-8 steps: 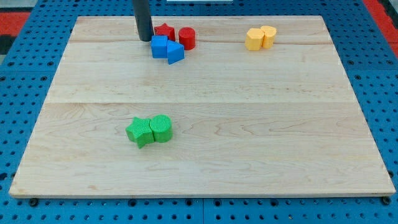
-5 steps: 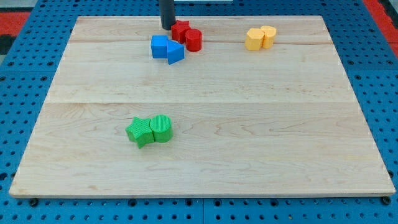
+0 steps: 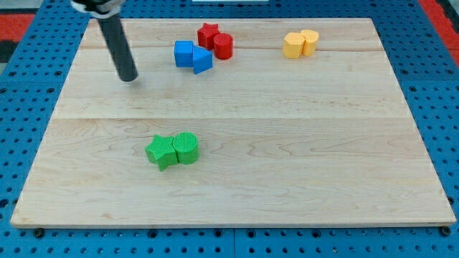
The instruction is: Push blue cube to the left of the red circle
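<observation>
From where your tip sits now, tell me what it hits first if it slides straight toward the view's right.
Probably the blue cube: my tip is left of it and slightly lower in the view, so it might only graze it or the other blue block.

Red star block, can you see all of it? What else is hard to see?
- Red star: its lower right is hidden by the red circle, camera view.
- Arm above my rod: cut off by the view's top edge.
- Yellow blocks: shapes too small to tell.

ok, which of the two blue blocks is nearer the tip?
The blue cube, left of the blue wedge-like block; my tip sits further to the view's left, touching neither.
</observation>
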`<action>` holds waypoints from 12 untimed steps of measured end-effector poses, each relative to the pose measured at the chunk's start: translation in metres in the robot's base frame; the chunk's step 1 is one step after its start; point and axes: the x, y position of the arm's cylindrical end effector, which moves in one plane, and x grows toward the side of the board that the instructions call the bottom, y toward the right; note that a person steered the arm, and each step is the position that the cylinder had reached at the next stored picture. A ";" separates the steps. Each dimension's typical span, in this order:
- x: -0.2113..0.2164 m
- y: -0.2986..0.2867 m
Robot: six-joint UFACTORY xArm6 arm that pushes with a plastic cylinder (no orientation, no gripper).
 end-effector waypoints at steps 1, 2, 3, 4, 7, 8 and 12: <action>-0.003 0.052; -0.005 0.109; -0.046 0.111; -0.098 0.119; -0.026 0.173; -0.044 0.241; -0.006 0.117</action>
